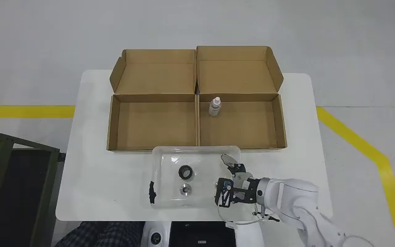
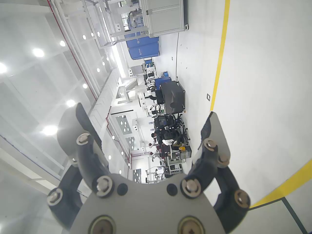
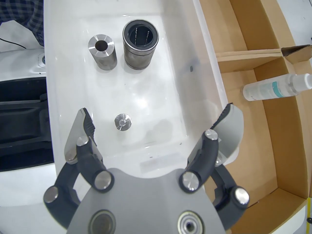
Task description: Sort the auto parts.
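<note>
Hovering over tray (image 3: 146, 98), right gripper (image 3: 156, 110) spread; spray bottle (image 3: 268, 90) inside cardboard box (image 3: 287, 135).

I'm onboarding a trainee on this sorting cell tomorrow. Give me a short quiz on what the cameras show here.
1. True or false: the spray bottle is in the left cardboard box.
2. How many metal parts sit in the clear tray? A) one B) three C) five
3. Fill in: the right tool, over the tray, is ____ (open/shut).

Key
1. False: it is in the right cardboard box.
2. B: a linear bearing, a steel sleeve and a small metal part.
3. Open, holding nothing.
</note>
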You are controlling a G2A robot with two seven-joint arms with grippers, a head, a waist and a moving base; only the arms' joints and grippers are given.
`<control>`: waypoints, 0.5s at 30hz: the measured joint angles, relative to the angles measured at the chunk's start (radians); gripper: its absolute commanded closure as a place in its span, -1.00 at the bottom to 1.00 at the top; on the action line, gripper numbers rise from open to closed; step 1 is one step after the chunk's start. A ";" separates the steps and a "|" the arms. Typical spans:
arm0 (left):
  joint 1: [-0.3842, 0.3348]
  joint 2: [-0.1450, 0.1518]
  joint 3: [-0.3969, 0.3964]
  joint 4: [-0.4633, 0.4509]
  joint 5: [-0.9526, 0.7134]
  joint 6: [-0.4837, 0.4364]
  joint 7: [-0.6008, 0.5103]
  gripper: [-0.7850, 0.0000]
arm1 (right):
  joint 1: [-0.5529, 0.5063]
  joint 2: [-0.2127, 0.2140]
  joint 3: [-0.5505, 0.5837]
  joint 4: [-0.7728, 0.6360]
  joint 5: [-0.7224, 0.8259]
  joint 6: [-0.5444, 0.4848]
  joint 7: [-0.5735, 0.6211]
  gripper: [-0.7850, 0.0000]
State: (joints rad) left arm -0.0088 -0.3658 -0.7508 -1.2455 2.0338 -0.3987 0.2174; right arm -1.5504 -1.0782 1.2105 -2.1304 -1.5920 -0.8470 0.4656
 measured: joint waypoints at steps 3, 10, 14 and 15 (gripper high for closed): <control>0.000 0.000 0.000 0.000 0.000 0.000 0.000 -1.00 | 0.008 0.001 -0.007 0.010 -0.005 0.001 0.011 -0.72; 0.000 0.000 0.000 0.000 0.000 0.000 0.000 -1.00 | 0.017 0.004 -0.026 0.015 -0.020 0.001 0.034 -0.53; 0.000 0.000 0.000 0.000 0.000 0.000 0.000 -1.00 | 0.018 0.007 -0.034 0.013 -0.031 -0.007 0.048 -0.25; 0.000 0.000 0.000 0.000 0.000 0.000 0.000 -1.00 | 0.019 0.007 -0.036 0.012 -0.036 -0.009 0.054 -0.17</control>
State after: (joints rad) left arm -0.0088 -0.3658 -0.7508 -1.2455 2.0338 -0.3987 0.2174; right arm -1.5313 -1.0708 1.1743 -2.1189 -1.6279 -0.8562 0.5192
